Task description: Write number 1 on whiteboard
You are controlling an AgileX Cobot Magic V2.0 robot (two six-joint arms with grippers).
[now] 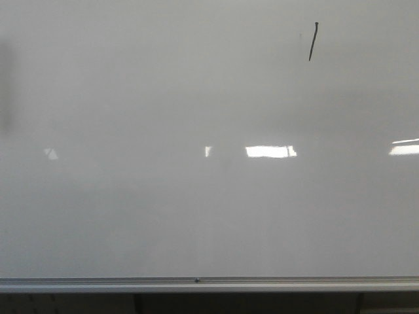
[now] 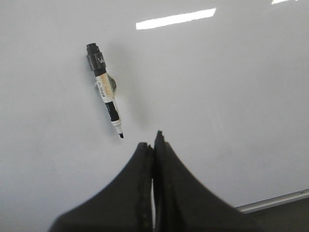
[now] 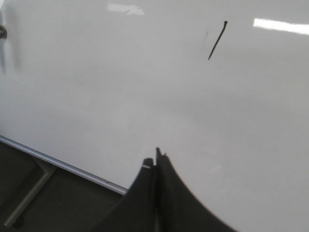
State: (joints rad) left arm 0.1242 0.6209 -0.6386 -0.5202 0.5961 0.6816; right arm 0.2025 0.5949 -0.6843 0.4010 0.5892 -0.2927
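Black number 1 (image 1: 313, 41) already marks the whiteboard (image 1: 163, 216); left hand (image 2: 153, 145) and right hand (image 3: 157, 157) are together, empty, best kept off it.

The board (image 1: 196, 196) fills the front view as one flat surface; nothing stands out from it there. The only mark is the 1 (image 1: 313, 41), a thin flat stroke at about 1 o'clock, no barrier to passage. Along 6 o'clock runs the rail (image 1: 196, 284), a low raised edge bounding the surface.

In the left wrist view a marker (image 2: 105, 90) sits against the board, uncapped, tip toward the left gripper (image 2: 153, 145), near it but apart. It is the one solid obstacle. Bare board lies around it.

The right gripper (image 3: 157, 162), fingers together, has open board between it and the 1.
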